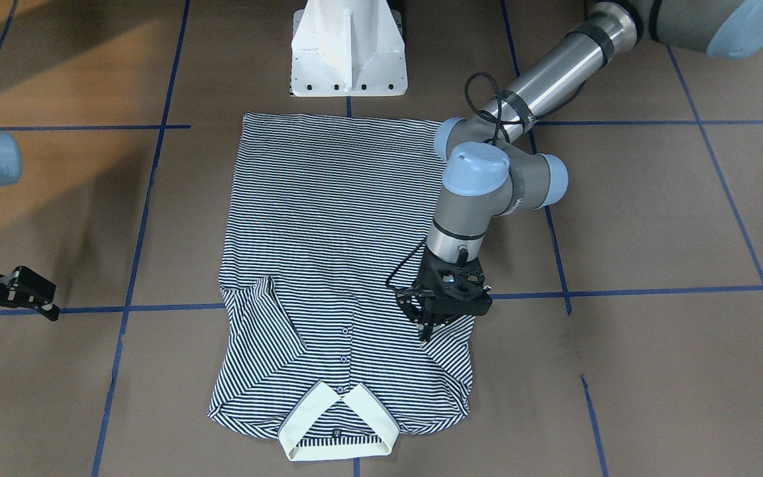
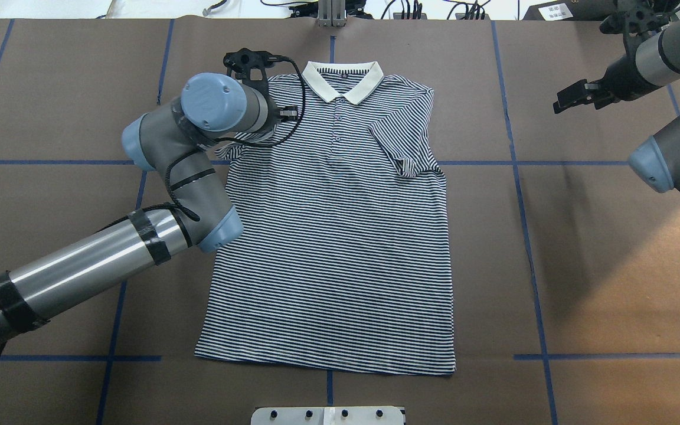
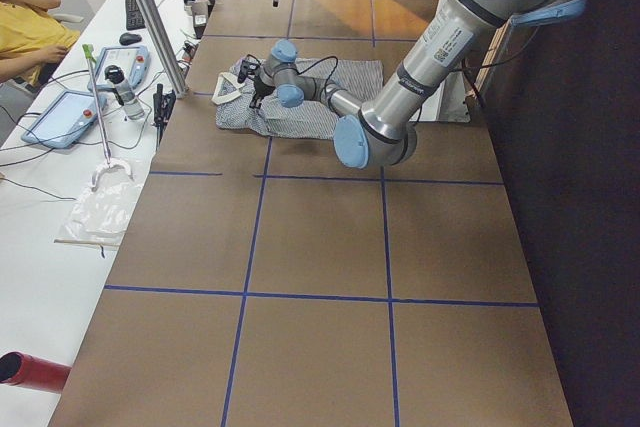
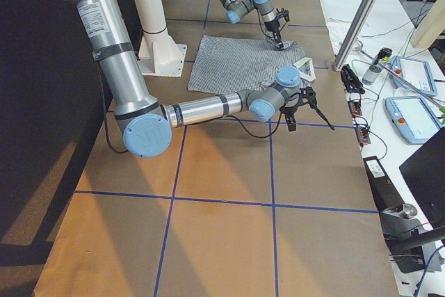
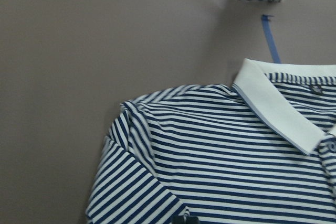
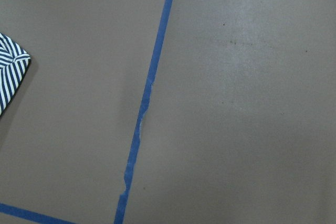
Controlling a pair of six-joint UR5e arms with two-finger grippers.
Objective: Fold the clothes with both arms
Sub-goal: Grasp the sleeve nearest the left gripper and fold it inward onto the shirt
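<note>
The striped polo shirt (image 1: pixel 335 218) (image 2: pixel 340 248) lies flat, front up, on the brown table. Its cream collar (image 1: pixel 338 430) (image 2: pixel 343 79) points away from the robot's base. One sleeve (image 2: pixel 399 147) is folded in over the chest. My left gripper (image 1: pixel 429 329) points down at the other sleeve, and its fingers are drawn together on the cloth there. The left wrist view shows that shoulder and sleeve (image 5: pixel 136 182) close up. My right gripper (image 1: pixel 20 317) (image 2: pixel 570 97) hovers off to the side of the shirt, open and holding nothing. Its wrist view catches only a corner of the shirt (image 6: pixel 8 72).
The white pedestal (image 1: pixel 348 53) stands just behind the shirt's hem. Blue tape lines (image 6: pixel 152 77) grid the table. An aluminium post (image 2: pixel 331 12) rises beyond the collar. A side bench with tablets (image 3: pixel 75 112) and a seated person (image 3: pixel 25 27) runs along the far edge.
</note>
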